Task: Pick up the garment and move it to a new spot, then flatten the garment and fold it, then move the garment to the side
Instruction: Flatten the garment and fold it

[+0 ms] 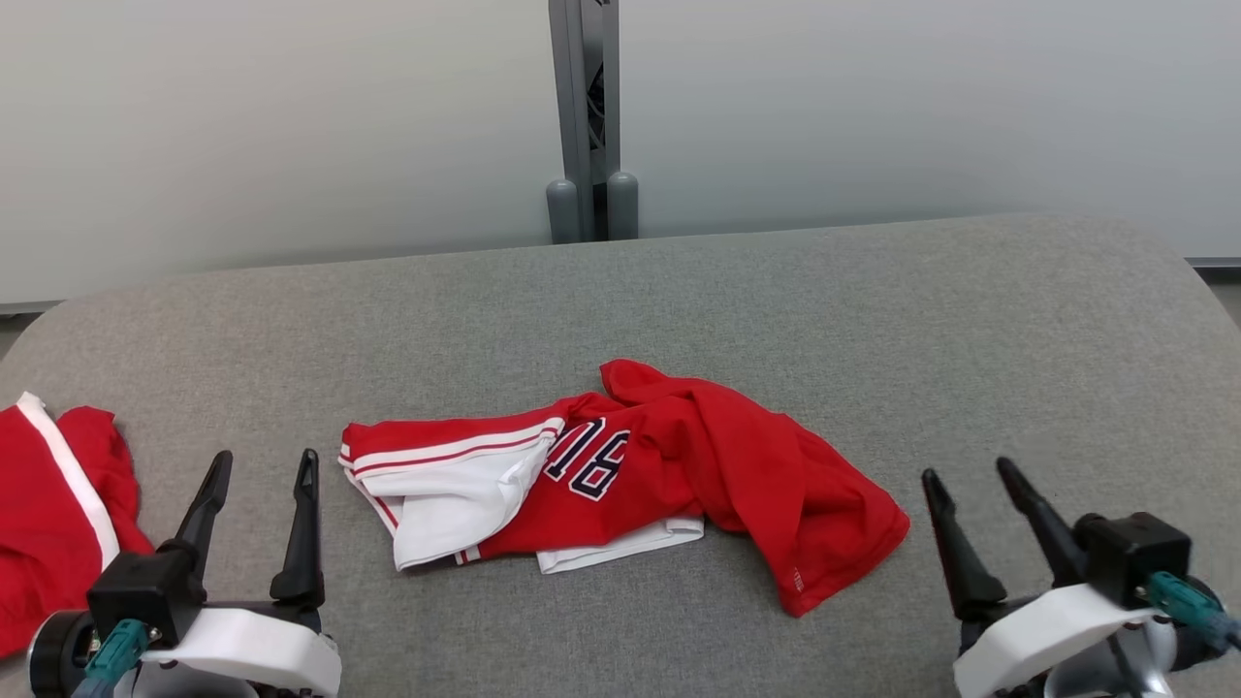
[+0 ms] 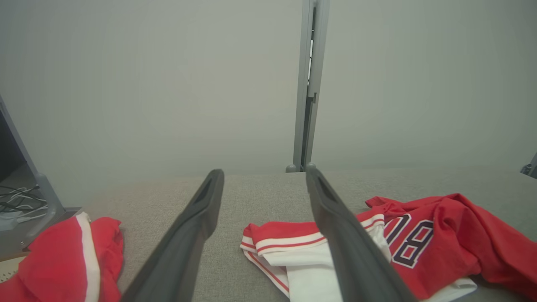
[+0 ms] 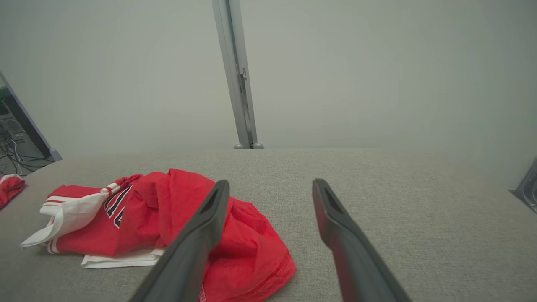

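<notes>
Between left fingers (image 1: 302,528) and right fingers (image 1: 955,548), both pairs spread and empty: red numbered jersey (image 1: 679,456), crumpled on grey surface (image 1: 873,320), touching neither. Advised: pinch opposite edges, avoid doubled layers, lift together.

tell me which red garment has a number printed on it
The crumpled red-and-white jersey mid-table, with dark digits outlined in white; the red white-striped garment at the left edge shows none.
</notes>
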